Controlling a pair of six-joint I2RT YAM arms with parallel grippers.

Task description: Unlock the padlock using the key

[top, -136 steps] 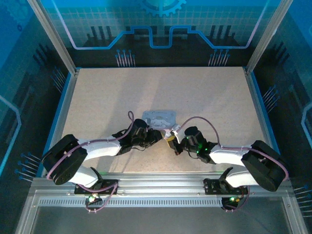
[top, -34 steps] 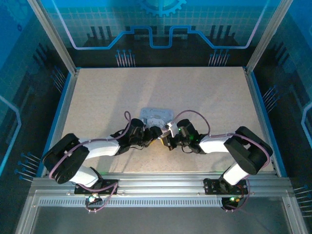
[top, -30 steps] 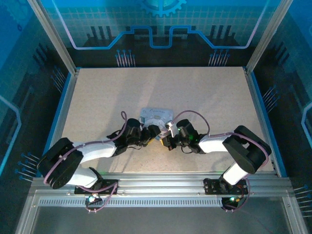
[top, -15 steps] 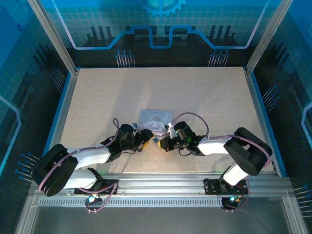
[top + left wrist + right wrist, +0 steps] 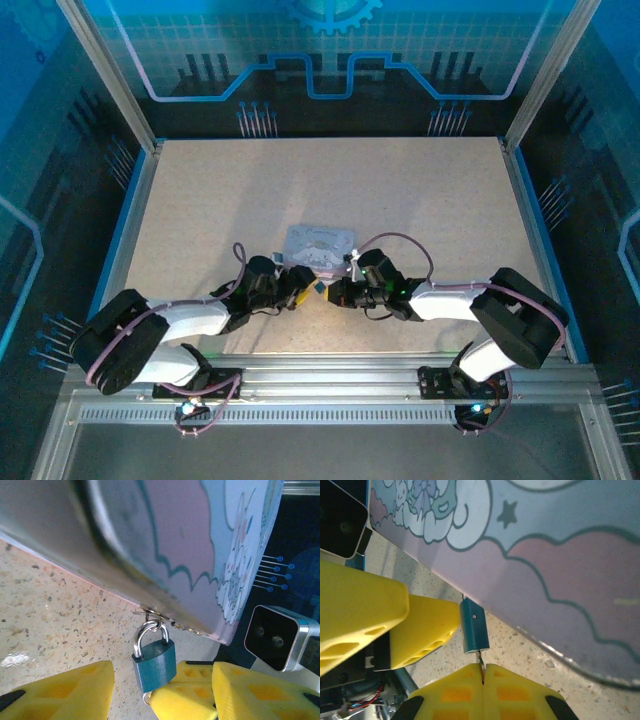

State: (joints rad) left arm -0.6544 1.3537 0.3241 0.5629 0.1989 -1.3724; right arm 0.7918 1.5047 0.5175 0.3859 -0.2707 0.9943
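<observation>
Close open left hand [image 5: 162,674] squarely on padlock [image 5: 155,664] body, then twist key [image 5: 480,660], pinched in shut right hand [image 5: 483,672] at its six o'clock, without tugging

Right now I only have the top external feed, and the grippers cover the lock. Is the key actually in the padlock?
Observer: In the right wrist view the right gripper is shut on the key, and the key's tip meets the underside of the padlock. I can't tell how deep it sits.
Operator: Is the left one holding the lock?
Observer: No. In the left wrist view the left gripper is open. Its yellow fingers stand either side of the padlock body, with a gap showing.
Operator: Shackle?
Observer: The shackle looks closed, looped through the hasp on the edge of the tin.
</observation>
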